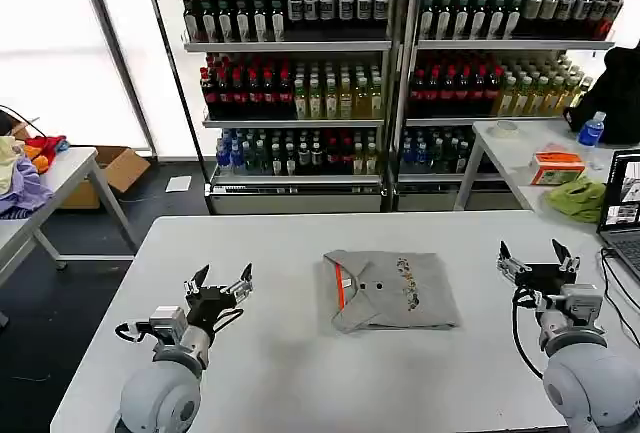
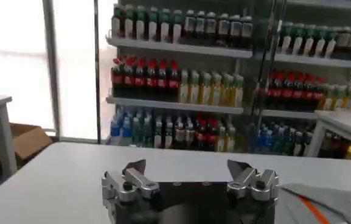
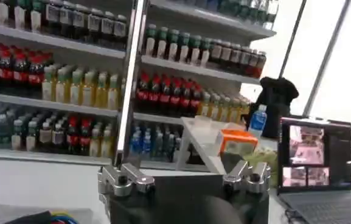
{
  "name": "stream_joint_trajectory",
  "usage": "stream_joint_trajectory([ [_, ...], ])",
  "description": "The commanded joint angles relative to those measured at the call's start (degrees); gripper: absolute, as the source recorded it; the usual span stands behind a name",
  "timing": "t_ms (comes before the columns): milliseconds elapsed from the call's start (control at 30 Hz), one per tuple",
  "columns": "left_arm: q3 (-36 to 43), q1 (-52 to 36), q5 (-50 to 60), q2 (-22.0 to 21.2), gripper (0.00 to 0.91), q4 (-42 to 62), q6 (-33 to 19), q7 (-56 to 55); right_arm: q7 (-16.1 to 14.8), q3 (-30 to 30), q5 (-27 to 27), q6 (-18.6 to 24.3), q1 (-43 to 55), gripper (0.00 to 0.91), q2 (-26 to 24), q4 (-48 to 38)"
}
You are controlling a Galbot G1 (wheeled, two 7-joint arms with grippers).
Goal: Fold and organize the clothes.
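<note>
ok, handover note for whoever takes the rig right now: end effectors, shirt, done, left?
Left end effector: open, empty, hovering over the white table, left of the shirt.
Right end effector: open, empty, to the shirt's right.
Grey T-shirt: mid-table, folded into a compact rectangle, orange-red neck strip and chest print up, touched by neither.
Done: this shirt looks folded.
Left: probably setting it aside or stacking it; other grey shirts aren't in sight.
</note>
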Motion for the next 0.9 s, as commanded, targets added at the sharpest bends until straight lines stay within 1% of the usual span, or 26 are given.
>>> stream_joint_trajectory([
  [33,-0.5,0.5,3.0,0.0,0.907,-0.3,-2.7,0.5,0.2,4.0,-1.7,0.8,-2.5,0.907,1.0,2.4],
  [100,-0.4,0.4,3.2,-0.1,0.907,-0.1,-3.1,0.5,0.4,4.1,-1.7,1.5,-2.7,0.907,1.6,2.5],
  [167,-0.2,0.4,3.9,-0.4,0.907,0.6,-5.2,0.6,0.7,4.2,-1.7,2.4,-3.2,0.907,2.1,2.5],
  [267,0.0,0.4,6.6,-0.9,0.907,1.0,-6.6,1.0,0.9,4.5,-1.7,3.1,-4.0,0.907,3.3,2.4],
  [400,0.1,-0.1,6.4,-0.9,0.907,1.6,-6.5,1.7,1.1,4.6,-1.8,3.5,-5.0,0.907,5.4,2.1],
  [567,0.2,-0.6,6.3,-0.9,0.907,1.7,-6.4,2.2,1.1,4.3,-2.1,3.8,-5.7,0.907,6.8,2.1],
  [900,0.4,-0.4,6.4,-1.4,0.907,1.7,-6.5,2.5,0.8,4.2,-2.6,4.5,-6.7,0.907,7.7,2.1],
])
